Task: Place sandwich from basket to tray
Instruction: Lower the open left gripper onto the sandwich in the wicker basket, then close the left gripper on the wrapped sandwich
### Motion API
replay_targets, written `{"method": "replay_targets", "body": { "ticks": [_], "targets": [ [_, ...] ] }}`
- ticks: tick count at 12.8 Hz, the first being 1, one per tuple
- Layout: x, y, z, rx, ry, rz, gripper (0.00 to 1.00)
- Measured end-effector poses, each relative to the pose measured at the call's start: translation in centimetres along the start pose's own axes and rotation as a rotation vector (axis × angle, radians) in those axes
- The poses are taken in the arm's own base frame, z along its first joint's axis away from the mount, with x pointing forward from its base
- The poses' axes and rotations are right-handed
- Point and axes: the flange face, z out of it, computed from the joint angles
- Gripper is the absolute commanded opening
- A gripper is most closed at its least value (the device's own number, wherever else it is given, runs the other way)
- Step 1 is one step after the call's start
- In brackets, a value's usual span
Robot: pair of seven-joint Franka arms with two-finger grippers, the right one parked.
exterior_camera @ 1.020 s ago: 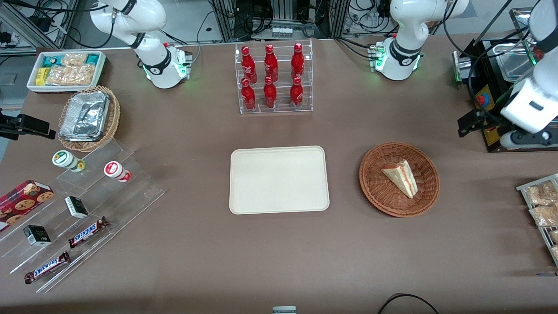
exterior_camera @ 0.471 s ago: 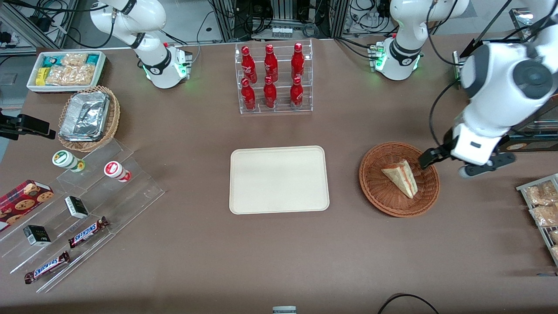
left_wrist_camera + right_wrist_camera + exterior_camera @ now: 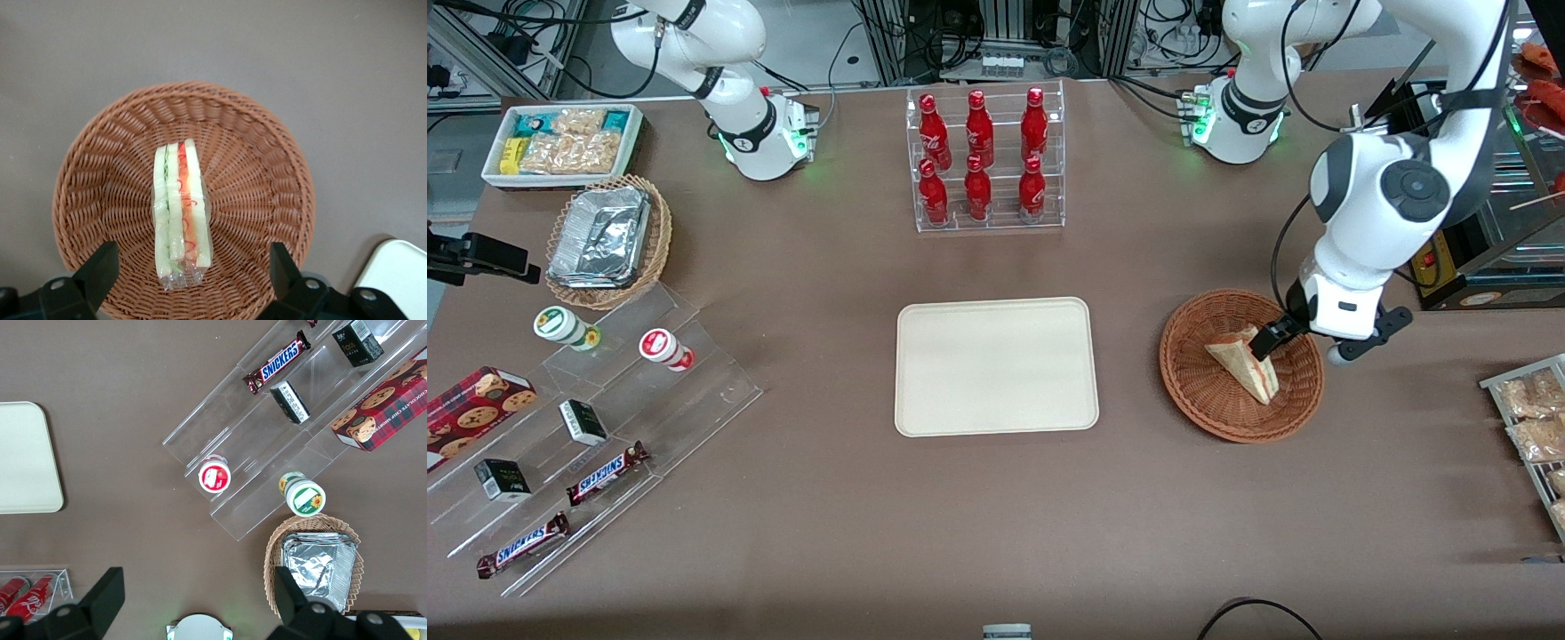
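Note:
The sandwich point(image 3: 1245, 363) is a pale wedge lying in the reddish-brown wicker basket point(image 3: 1200, 391), its red and green filling edge point(image 3: 180, 213) facing up in the left wrist view. My gripper point(image 3: 1279, 343) is still high above the basket point(image 3: 100, 173), over the sandwich's wide end. It is open wide, with one finger point(image 3: 100, 267) on each side of the sandwich and nothing held at the gripper point(image 3: 192, 273). The cream tray point(image 3: 996, 366) lies flat beside the basket, toward the parked arm's end; one of its corners point(image 3: 400, 273) also shows close to the gripper.
A clear rack of red bottles point(image 3: 985, 160) stands farther from the front camera than the tray. A stepped acrylic shelf of snacks point(image 3: 605, 418), a tan basket with foil containers point(image 3: 609, 240) and a white bin point(image 3: 565, 142) sit toward the parked arm's end. Snack packets point(image 3: 1534, 418) lie near the working arm's end.
The left arm has swung in from the working arm's end of the table, and its gripper now hangs over the basket and sandwich. The sandwich has not moved.

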Motion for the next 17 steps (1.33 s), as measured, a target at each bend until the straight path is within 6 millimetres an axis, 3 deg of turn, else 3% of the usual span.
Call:
{"method": "replay_targets", "body": {
  "ticks": [6,9,10,11,12,17],
  "targets": [
    [-1.2,-0.2,7.0,-0.021,-0.02,-0.005,1.0],
    [-2.4,-0.2,8.9,-0.004,-0.053,0.009,1.0],
    [-2.5,-0.2,9.1,-0.002,-0.057,0.009,0.89],
    [-2.6,-0.3,9.3,0.0,-0.059,0.009,0.51],
    [-2.6,-0.3,9.3,0.0,-0.06,0.009,0.01],
    [-1.7,-1.2,9.1,0.044,-0.025,0.077,0.0]
  ]
}}
